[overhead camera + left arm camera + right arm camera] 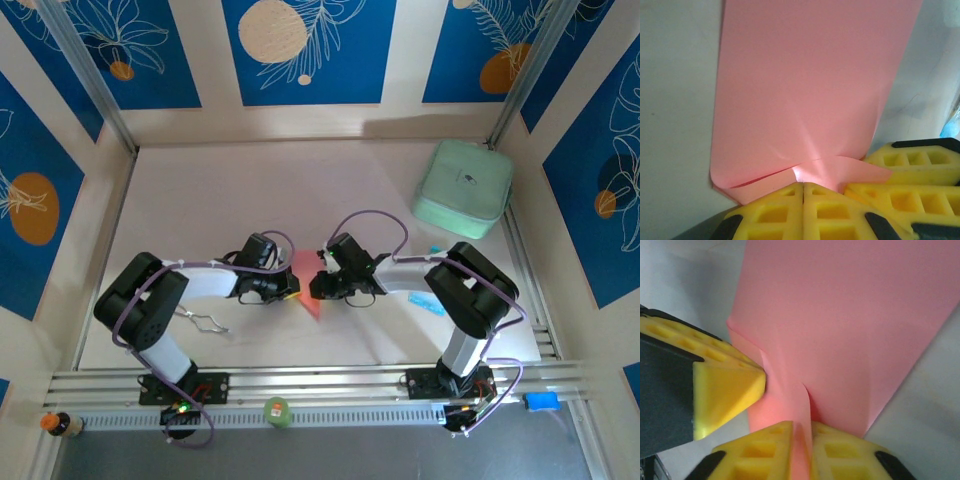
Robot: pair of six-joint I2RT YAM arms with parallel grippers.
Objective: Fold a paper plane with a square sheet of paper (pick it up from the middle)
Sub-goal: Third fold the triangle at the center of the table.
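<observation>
Left jaws: pressed shut, the left gripper (803, 186) nipping the folded near edge of the pink sheet of paper (810, 85).
Right jaws: slightly open, the right gripper (801, 432) loosely around a raised crease in the sheet.
Paper: partly folded, low over the table (200, 200), between both grippers.
Green case (463, 188): far right corner, well apart.

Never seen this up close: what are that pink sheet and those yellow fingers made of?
The pink sheet looks like thin matte paper: it holds sharp creases and light glows through near the pinch. The fingers of the left gripper seem moulded yellow plastic or rubber, matte, with square hollow pockets; which one is unclear.
</observation>
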